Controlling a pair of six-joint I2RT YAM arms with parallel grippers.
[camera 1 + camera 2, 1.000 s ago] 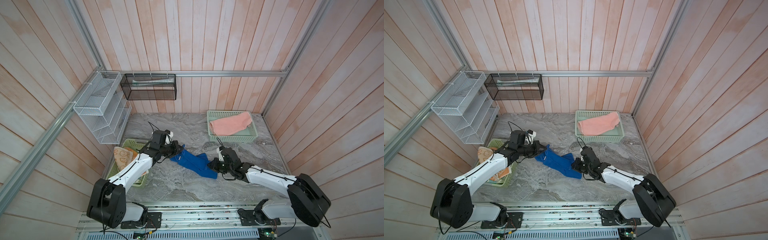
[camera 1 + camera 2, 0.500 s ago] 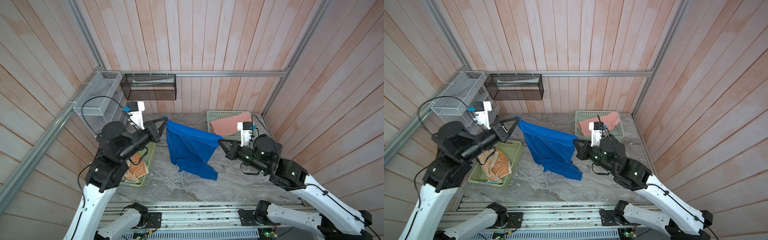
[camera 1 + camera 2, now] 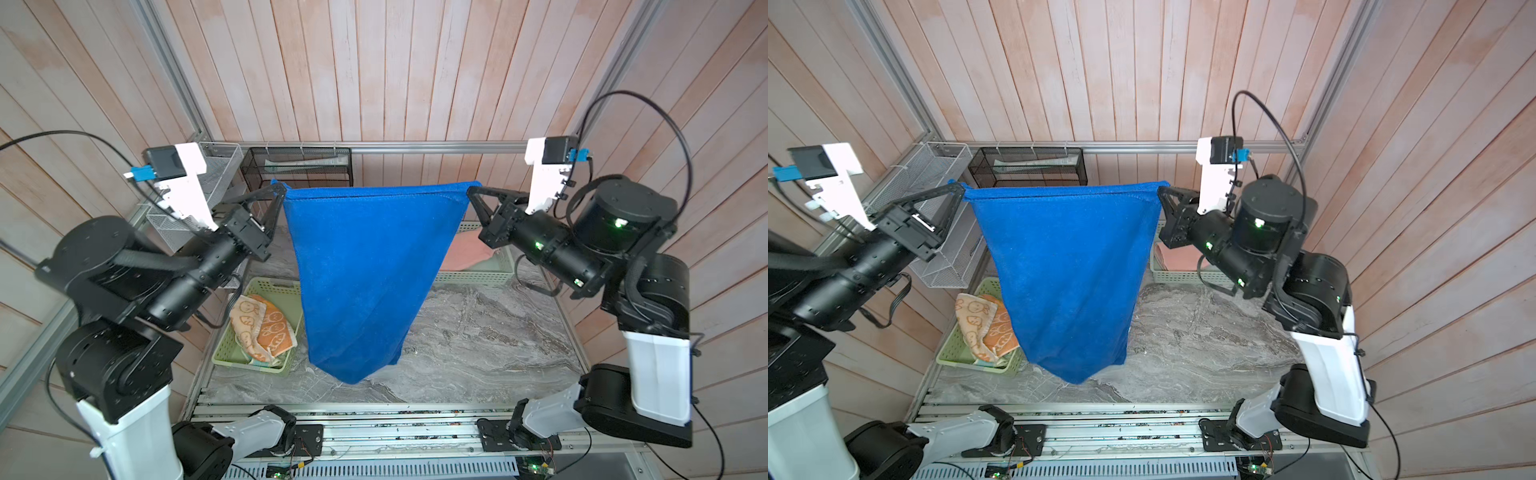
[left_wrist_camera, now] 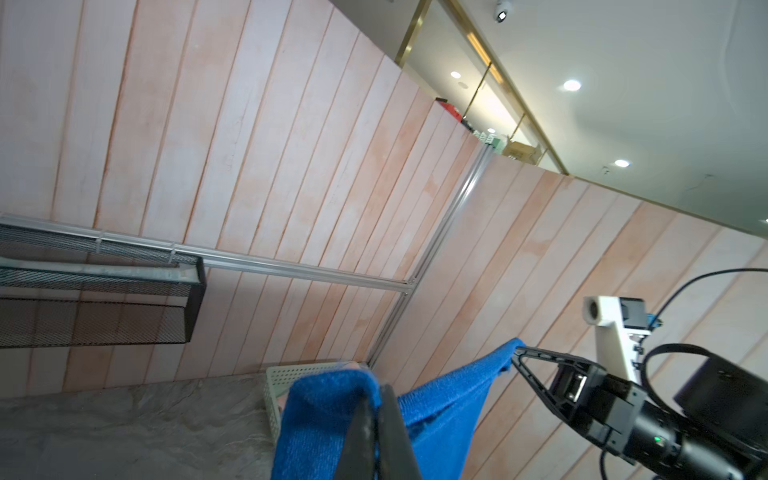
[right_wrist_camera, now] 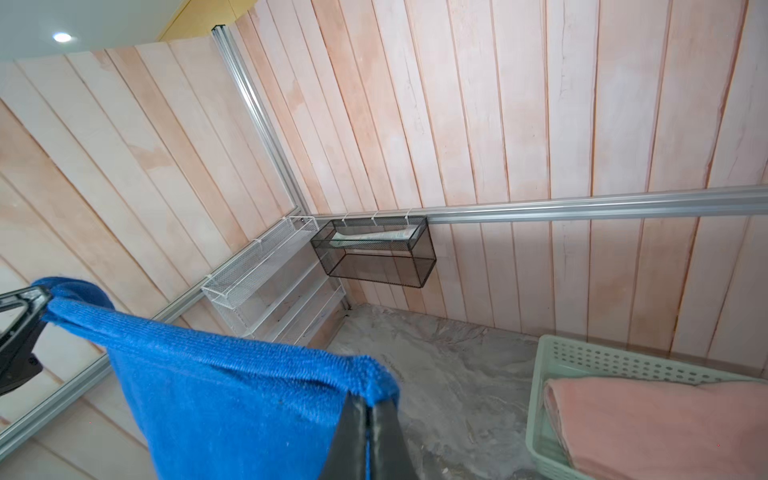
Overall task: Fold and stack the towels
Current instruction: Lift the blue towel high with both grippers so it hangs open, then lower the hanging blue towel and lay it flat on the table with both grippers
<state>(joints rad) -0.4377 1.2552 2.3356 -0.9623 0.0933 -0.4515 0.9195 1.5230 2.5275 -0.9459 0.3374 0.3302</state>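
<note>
Terry in the air, both top views: the blue towel [image 3: 365,270] hangs between the left claw [image 3: 279,189] and the right claw [image 3: 471,191]. Its top hem runs almost straight from one to the other, and the cloth narrows to a loose point beneath them, over the marble table [image 3: 478,332].
Grips, both top views: each claw is pressed together on the upper corner nearest it, both at about the same height.
Other laundry, both top views: the orange bunny towel [image 3: 262,324] lies crumpled in a green basket [image 3: 266,286] below the left claw. The pink towel [image 3: 469,253] sits in a second basket [image 3: 469,277] below and behind the right claw.
Left wrist view: the left claw [image 4: 379,399] pinches blue cloth that bulges over its tips, and the hem leads away to the right claw [image 4: 515,353].
Right wrist view: the right claw [image 5: 368,405] pinches its corner the same way, and the hem rises toward the left claw [image 5: 41,297].
Step in hand: probably spreading the towel before laying it down to fold.
Doing it well: keep the claws level and the hem taut without tugging a corner free. Lower until the hanging point meets the table, then draw the hem across so the bunched lower corners open flat.
</note>
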